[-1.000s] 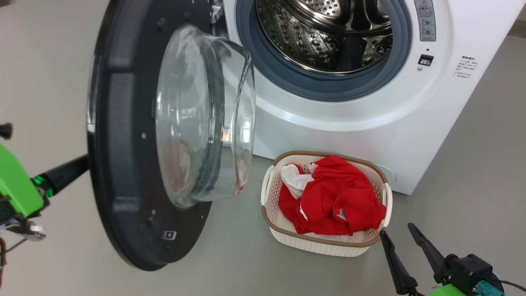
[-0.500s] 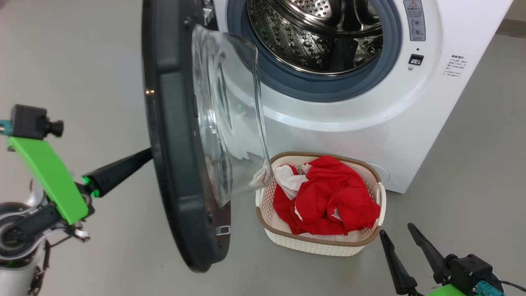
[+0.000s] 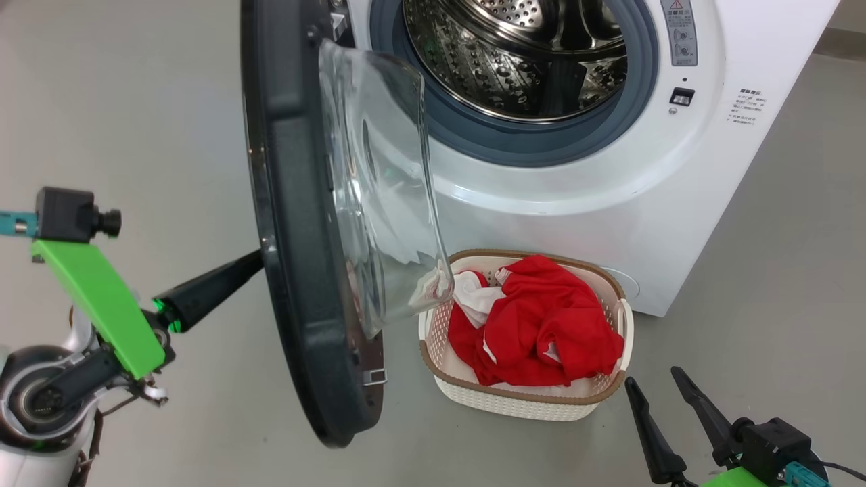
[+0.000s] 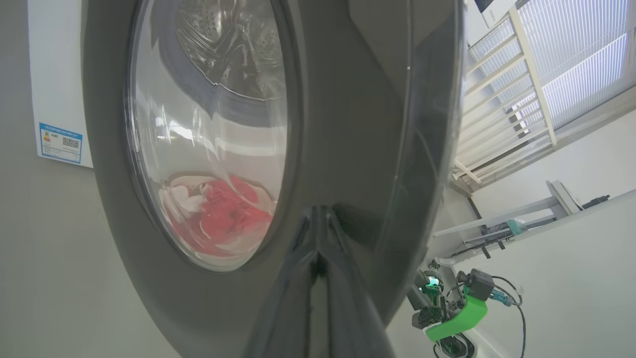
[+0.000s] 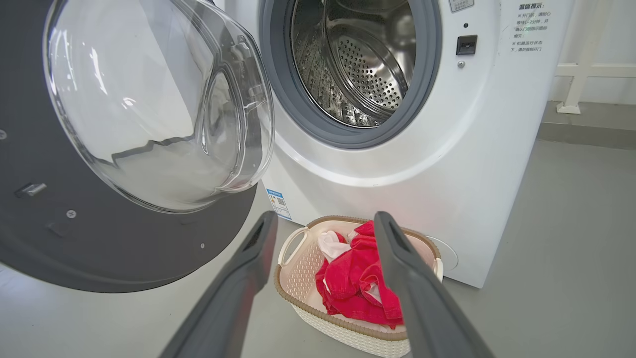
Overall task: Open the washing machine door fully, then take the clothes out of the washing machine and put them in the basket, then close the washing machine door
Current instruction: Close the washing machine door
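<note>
The washing machine door [image 3: 298, 270] stands partly open, edge-on to the head camera, and the clothes [image 3: 541, 325] lie in the basket [image 3: 528, 400].

The basket sits on the floor just before the washing machine [image 3: 609, 223], below its steel drum [image 3: 521, 54]. The left gripper [image 3: 254, 260] has its jaws closed, with the tips pressed against the glossy black outer face of the door. The right gripper [image 3: 653, 377] hangs low near the basket's front right corner, with its jaws wide apart and holding nothing.
</note>
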Controlling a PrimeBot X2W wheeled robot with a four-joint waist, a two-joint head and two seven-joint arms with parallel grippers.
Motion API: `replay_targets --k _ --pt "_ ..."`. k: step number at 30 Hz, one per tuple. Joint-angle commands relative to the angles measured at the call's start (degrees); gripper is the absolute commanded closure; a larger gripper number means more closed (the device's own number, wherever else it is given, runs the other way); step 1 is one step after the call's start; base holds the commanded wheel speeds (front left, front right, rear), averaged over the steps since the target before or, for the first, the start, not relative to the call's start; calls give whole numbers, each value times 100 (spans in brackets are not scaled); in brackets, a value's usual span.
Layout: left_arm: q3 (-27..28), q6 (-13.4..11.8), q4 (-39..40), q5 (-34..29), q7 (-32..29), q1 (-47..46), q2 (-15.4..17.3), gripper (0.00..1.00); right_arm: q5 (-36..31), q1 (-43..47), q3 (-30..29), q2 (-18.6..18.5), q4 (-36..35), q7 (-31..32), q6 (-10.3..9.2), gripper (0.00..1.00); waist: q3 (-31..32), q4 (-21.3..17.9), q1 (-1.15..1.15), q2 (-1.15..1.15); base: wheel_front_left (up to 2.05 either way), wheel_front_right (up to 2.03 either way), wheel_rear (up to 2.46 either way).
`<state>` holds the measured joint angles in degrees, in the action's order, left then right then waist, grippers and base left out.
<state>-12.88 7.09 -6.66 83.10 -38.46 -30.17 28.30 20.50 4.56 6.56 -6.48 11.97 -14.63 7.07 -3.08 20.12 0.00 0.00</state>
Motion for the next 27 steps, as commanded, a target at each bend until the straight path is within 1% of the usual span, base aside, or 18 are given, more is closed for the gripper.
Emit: replay_targets --k 1,2,3,5,6,7,8,11,13,14,20,24,25,27 --pt "233 40 105 -9 63 -68 256 100 -65 -22 118 -33 -137 -37 42 0 17 5 0 0 0 0 0" --pt "247 40 65 3 127 -27 251 100 -64 -15 120 -28 -134 -37 42 0 35 8 0 0 0 0 0" --pt "253 40 38 7 182 18 255 97 -64 -11 125 -24 -131 -37 42 0 46 8 0 0 0 0 0" --pt "268 40 -6 20 308 125 254 87 -60 -4 124 -16 -128 -37 42 0 75 15 0 0 0 0 0" --pt "277 40 -30 17 378 185 258 75 -59 1 121 -11 -128 -37 42 0 87 20 0 0 0 0 0" --pt "287 40 -50 25 449 247 254 68 -58 7 118 -7 -128 -37 42 0 99 27 0 0 0 0 0" --pt "304 40 -72 41 524 308 247 65 -58 12 116 -1 -129 -37 42 0 108 36 0 0 0 0 0" --pt "343 40 -159 24 794 506 236 45 -60 27 109 13 -129 -37 42 0 138 70 0 0 0 0 0" --pt "384 40 -228 46 973 644 214 7 -60 36 109 24 -125 -37 42 0 159 93 0 0 0 0 0" --pt "390 40 -260 38 1053 721 217 0 -62 40 113 31 -126 -37 42 0 168 107 0 0 0 0 0" --pt "436 40 -532 12 1605 1194 175 0 -63 55 159 59 -110 -37 42 0 219 195 0 0 0 0 0" --pt "445 40 -715 63 2075 1546 18 0 -61 26 173 74 -88 -37 42 0 238 252 0 0 0 0 0" --pt "445 40 -715 63 2075 1546 18 0 -61 26 173 74 -88 -37 42 0 238 252 0 0 0 0 0" --pt "429 40 -781 57 2267 1707 -48 0 -57 24 186 80 -79 -37 42 0 256 269 0 0 0 0 0"
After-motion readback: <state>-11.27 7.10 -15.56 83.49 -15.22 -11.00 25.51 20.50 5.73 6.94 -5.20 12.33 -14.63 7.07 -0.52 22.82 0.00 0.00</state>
